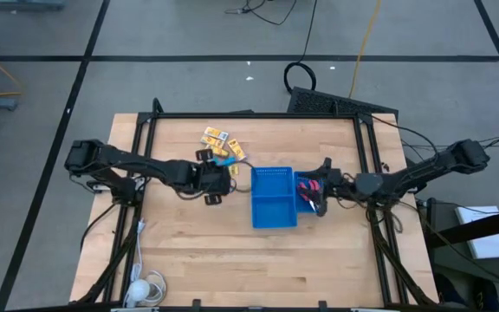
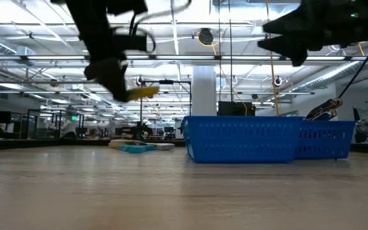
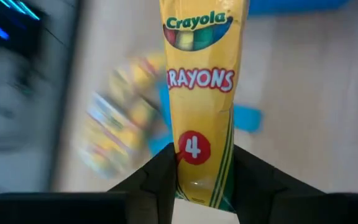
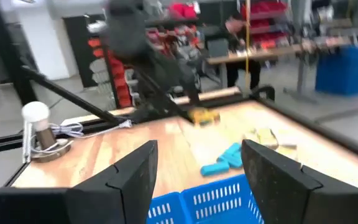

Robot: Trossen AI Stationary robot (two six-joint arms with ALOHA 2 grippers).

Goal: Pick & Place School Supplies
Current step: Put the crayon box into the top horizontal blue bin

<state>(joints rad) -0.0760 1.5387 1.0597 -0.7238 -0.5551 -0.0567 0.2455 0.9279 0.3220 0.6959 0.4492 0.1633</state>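
My left gripper hangs above the table, left of the blue tray, shut on a yellow Crayola crayon packet that also shows in the low view. More yellow-orange packets and light-blue pieces lie flat on the wood toward the far edge. My right gripper is open and raised over the tray's right compartment, touching nothing. Red-handled scissors lie in that compartment, and their ends stick up over its wall. My left gripper pinches the crayon packet between its two fingers at one narrow end, by the red "4" mark. The packet reaches out past the fingertips, at an angle to the fingers. It is lifted clear of the table and roughly level.
The tray's larger left compartment has low mesh walls. A white round object with a cable sits at the table's near left corner. A black frame borders the table. Bare wood lies near the front edge.
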